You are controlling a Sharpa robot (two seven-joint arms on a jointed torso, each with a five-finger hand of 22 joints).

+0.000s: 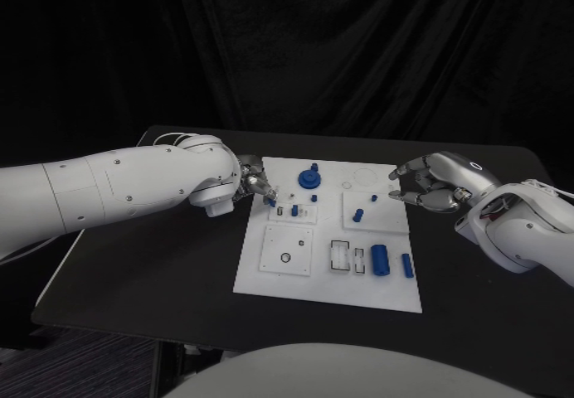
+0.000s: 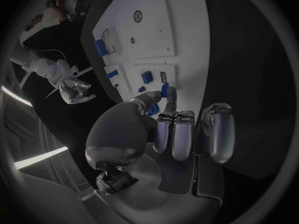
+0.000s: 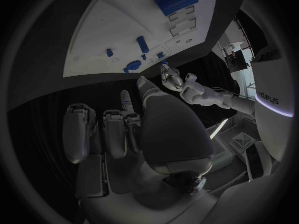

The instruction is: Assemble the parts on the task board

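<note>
The white task board (image 1: 273, 278) lies mid-table. My left hand (image 1: 252, 182) hovers at the board's far left corner and pinches a small blue part (image 1: 270, 200) between thumb and a finger; the same blue part (image 2: 164, 90) shows at the fingertips in the left wrist view. My right hand (image 1: 435, 183) hangs just off the board's right edge, fingers bent and apart, holding nothing. On the board stand a round blue piece (image 1: 310, 177), small blue pegs (image 1: 357, 215), and a large blue cylinder (image 1: 379, 259) beside a slimmer one (image 1: 406, 265).
A black ring (image 1: 286, 258) marks a plate on the board's near left, and rectangular slots (image 1: 341, 254) lie beside the large cylinder. Bare black table (image 1: 156, 274) surrounds the board. My left hand (image 3: 172, 77) also appears in the right wrist view, over the board (image 3: 112, 25).
</note>
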